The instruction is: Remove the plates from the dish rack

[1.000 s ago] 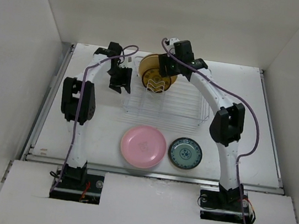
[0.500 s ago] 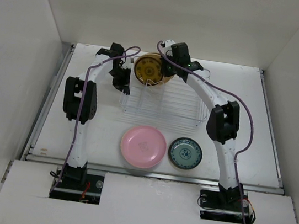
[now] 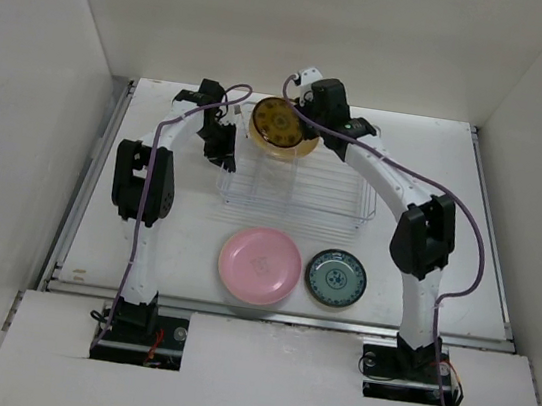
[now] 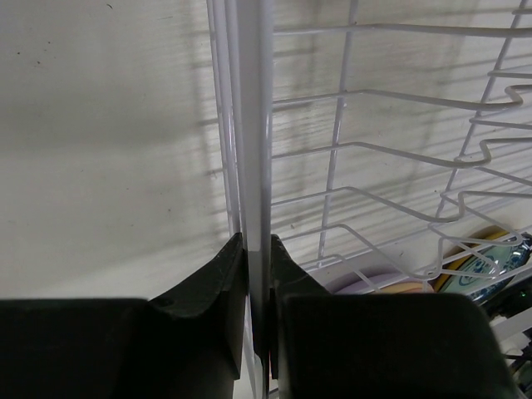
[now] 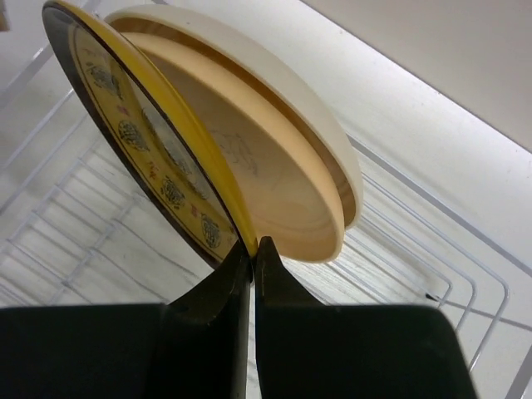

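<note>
White tabletop (image 3: 182, 261) | right gripper (image 5: 253, 243) clenched on rim of glossy yellow plate (image 5: 141, 141) | judged stiff, slick, breakable; thin edge pinch may slip | left gripper (image 4: 258, 241) clamps dish rack (image 4: 249, 100) wire

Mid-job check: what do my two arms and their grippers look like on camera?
The left arm and right arm have white tubular links, bulky black joint housings and black bases. A purple cable runs along each. The left gripper and right gripper are matte black; their fingers taper to narrow tips. No markings visible.
</note>
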Robot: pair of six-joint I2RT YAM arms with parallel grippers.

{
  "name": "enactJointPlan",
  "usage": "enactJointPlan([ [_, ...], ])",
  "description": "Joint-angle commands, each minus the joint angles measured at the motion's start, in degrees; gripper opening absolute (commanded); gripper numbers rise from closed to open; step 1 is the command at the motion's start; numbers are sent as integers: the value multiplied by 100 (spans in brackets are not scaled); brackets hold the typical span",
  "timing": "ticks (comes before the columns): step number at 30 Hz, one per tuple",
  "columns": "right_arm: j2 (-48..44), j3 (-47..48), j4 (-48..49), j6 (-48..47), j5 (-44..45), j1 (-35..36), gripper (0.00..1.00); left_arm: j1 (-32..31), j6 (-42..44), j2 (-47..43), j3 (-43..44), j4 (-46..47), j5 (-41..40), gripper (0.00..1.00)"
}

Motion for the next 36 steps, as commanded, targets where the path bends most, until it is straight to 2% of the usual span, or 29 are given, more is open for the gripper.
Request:
enactJointPlan([
  [1, -357, -84, 105, 65, 289, 165, 0, 73, -561, 11, 141, -227, 197, 0],
  [6, -627, -5, -193, 179, 342, 165, 0, 73, -508, 11, 141, -288, 144, 0],
  [9, -1180, -66, -656, 626, 263, 113, 0, 73, -456, -41, 141, -288, 91, 0],
  [11, -1559, -241, -1018, 1258, -17, 25, 0, 73, -456, -41, 141, -288, 20, 0],
  [15, -2771, -1320, -1590, 2217, -1165, -379, 0, 73, -403, -94, 141, -288, 20, 0],
  [16, -3226, -1915, -1782, 2358, -1431, -441, 0, 73, -333, -94, 141, -288, 20, 0],
  [21, -4266, -3780, -2575, 3103, -2618, -608, 0, 73, -219, -94, 193, -288, -155, 0],
  [22, -4476, -4141, -2575, 3219, -3211, -713, 0, 73, -218, -94, 193, -288, -208, 0],
  [23, -4853, -4788, -2645, 3220, -3496, -810, 0, 73, -218, -94, 193, -288, -208, 0],
  [25, -5180, -5311, -2803, 3273, -3823, -1038, 0, 73, -218, -147, 193, -288, -208, 0],
  [30, -6058, -6620, -2770, 3896, -3754, -1452, 0, 73, -218, -199, 141, -288, -208, 0],
  [36, -6298, -7096, -2646, 4328, -3174, -1821, 0, 73, -218, -358, -70, -235, -155, 0],
])
